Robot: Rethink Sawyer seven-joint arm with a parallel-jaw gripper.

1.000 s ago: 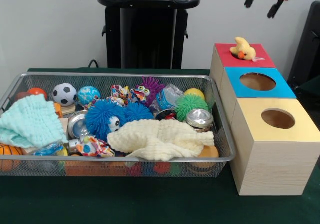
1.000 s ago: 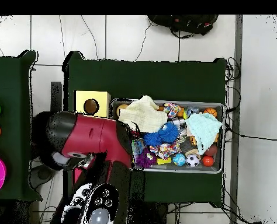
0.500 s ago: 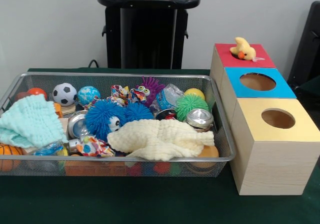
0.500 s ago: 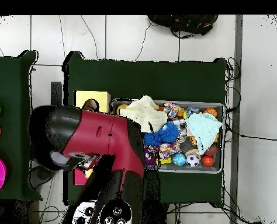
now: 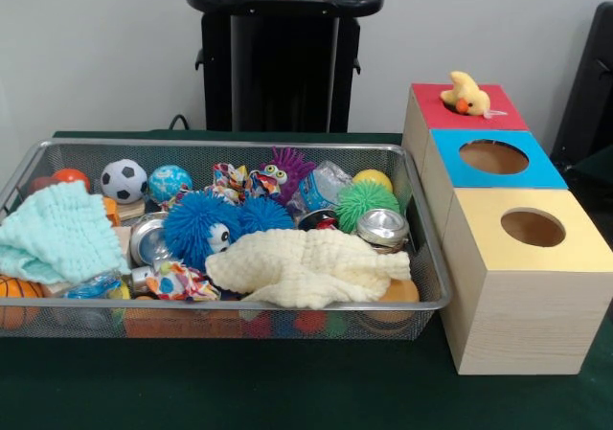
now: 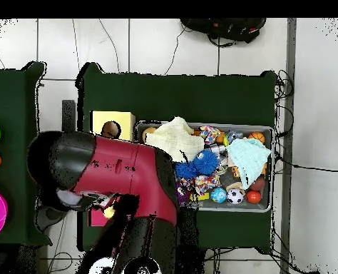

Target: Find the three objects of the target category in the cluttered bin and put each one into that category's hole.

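Arm (image 6: 122, 178) overhead across wooden boxes (image 6: 113, 122)

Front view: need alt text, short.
A wire mesh bin on a green table holds jumbled toys: a cream cloth in front, a mint cloth, blue fuzzy balls and a soccer ball. Beside it stand red, blue and yellow boxes; a yellow plush duck lies on the red one.

The robot arm (image 6: 122, 178) shows a glossy dark-red shell with rounded black joint caps, and the pedestal (image 5: 283, 52) is black with a red top.
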